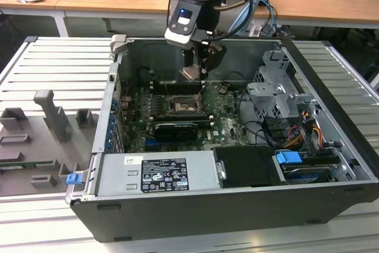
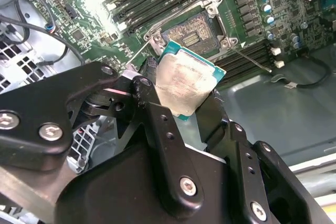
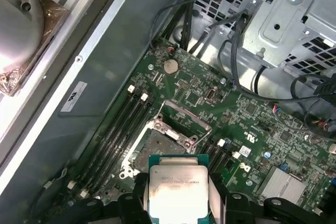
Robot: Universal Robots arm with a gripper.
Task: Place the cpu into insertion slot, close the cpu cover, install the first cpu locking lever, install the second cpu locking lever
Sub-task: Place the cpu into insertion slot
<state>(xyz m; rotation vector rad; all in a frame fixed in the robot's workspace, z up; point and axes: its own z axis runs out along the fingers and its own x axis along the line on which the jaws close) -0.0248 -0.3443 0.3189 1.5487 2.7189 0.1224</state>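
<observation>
The claw (image 2: 182, 83) is closed part-way on the cpu (image 3: 176, 186), pinching two opposite edges with the metal face turned up toward the wrist. The slot (image 3: 157, 148) lies below the claw, apart from the chip, its dark centre bare. To do this well, square the chip's edges to the slot's rim while it hangs clear, keep it level, then lower straight down. Sliding it across the contacts would likely bend them. Release only once it sits flat.

You will note the cpu (image 2: 185, 83) has a dull, smudged metal face with a green edge. The gripper (image 2: 182, 88) has matt black fingers (image 2: 157, 124) with bright metal screws (image 2: 187, 185). The insertion slot (image 2: 191, 29) carries a shiny silvery metal rim.
</observation>
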